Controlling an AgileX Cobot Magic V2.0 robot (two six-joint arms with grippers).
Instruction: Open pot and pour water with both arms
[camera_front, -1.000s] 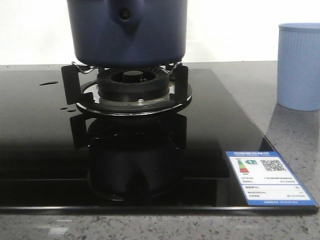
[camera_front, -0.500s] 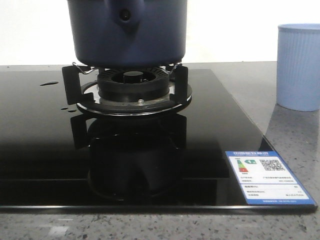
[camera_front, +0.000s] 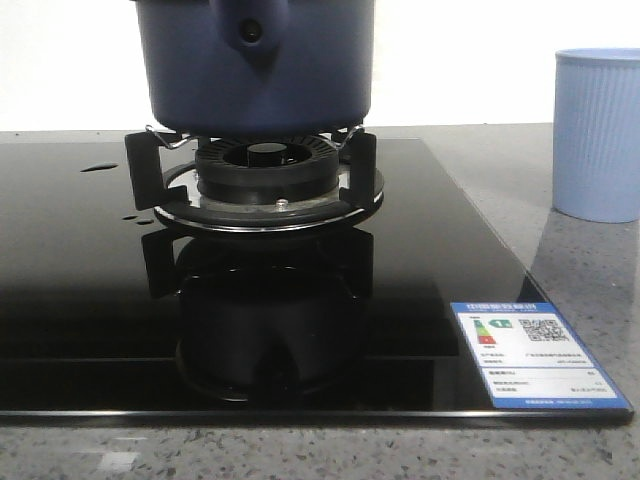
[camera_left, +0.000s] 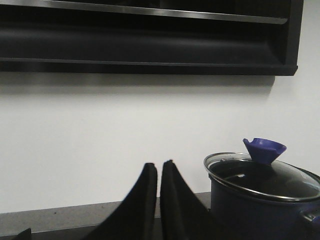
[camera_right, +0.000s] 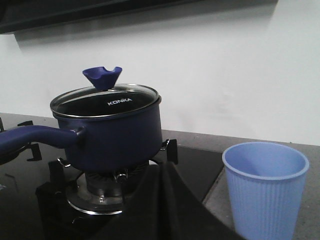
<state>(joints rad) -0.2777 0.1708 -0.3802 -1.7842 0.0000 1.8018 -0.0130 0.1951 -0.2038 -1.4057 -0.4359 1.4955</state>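
Showing both pincers (camera_left: 159, 172) (camera_right: 160, 175) closed, empty, near pot (camera_front: 255, 65).

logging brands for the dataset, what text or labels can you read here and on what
"KONKA": white lettering on the pot's glass lid.
Energy label sticker on the black glass cooktop: a "1" grade mark, a QR code and small print, too small to read.
Pale-blue ribbed cup: no text.

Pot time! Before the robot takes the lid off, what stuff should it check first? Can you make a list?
1. Pot sits on the burner stand: ok.
2. Glass lid on, blue knob free to grab: ok.
3. Pot handle clear of obstructions: ok.
4. Pale-blue cup upright beside the stove: ok.
5. Left gripper open for grasping: not ok, shut.
6. Water inside the pot: cannot tell.
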